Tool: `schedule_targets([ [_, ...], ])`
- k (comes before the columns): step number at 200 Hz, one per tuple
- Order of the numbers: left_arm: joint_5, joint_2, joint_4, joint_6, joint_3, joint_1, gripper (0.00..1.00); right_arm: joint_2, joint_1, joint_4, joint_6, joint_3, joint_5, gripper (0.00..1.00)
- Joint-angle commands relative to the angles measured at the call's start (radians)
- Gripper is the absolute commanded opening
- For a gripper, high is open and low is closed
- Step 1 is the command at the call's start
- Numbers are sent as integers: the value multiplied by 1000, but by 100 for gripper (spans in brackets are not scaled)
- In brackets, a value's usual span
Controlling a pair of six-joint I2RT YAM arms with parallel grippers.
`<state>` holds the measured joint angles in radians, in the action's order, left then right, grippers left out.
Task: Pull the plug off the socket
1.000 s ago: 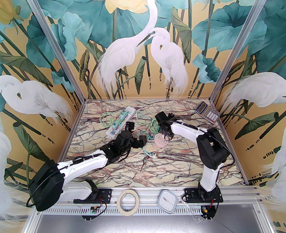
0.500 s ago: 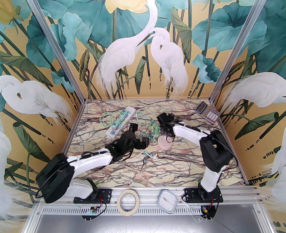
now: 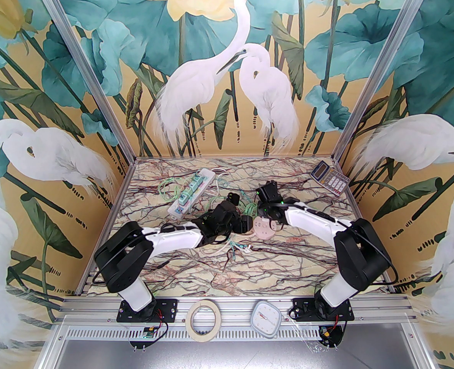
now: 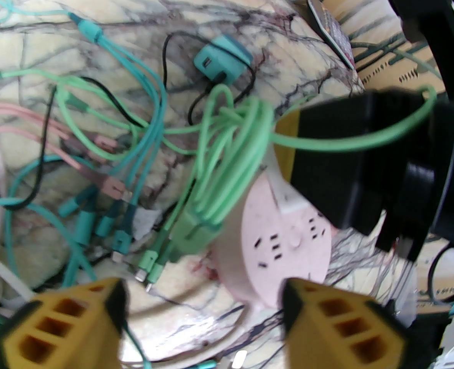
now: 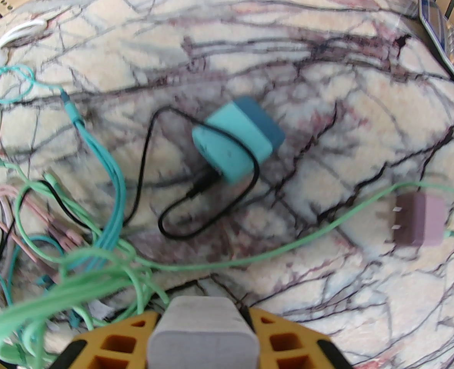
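Note:
A round pink socket point(image 3: 264, 230) lies among loose cables mid-table, and in the left wrist view the socket point(image 4: 288, 252) looks tilted. A white plug point(image 4: 288, 200) stands in its top face. My right gripper point(image 3: 267, 218) is shut on that plug point(image 5: 204, 333), its yellow fingers point(image 5: 288, 340) pressed against both sides. My left gripper point(image 3: 246, 224) comes in from the left, low beside the socket. Its yellow fingers point(image 4: 65, 321) are open, and the socket's near edge lies between them, close to the right one.
A green cable bundle point(image 4: 227, 160) leans on the socket's left side, with teal, pink and black cables around it. A teal charger point(image 5: 236, 144) and a purple plug point(image 5: 419, 219) lie beyond. A white power strip point(image 3: 191, 193) is back left and a calculator point(image 3: 330, 178) back right.
My left arm has reached right to the socket and its fingers have narrowed. The right gripper has closed on the plug, and socket and gripper have shifted slightly right and nearer.

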<state>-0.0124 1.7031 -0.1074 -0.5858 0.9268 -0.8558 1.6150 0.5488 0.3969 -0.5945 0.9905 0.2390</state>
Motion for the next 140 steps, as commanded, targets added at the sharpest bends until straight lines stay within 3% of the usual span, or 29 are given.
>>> schedule_targets([
  [1,-42,28,13,-14,53,-17,55,-47,10,-85,38,-29,-10,17],
  [87,-90,258,89,7,219,-21,46,-22,11,-91,21,-29,50,17],
  [140,-125,293,65,-18,215,-22,46,16,11,-37,22,-14,98,17],
])
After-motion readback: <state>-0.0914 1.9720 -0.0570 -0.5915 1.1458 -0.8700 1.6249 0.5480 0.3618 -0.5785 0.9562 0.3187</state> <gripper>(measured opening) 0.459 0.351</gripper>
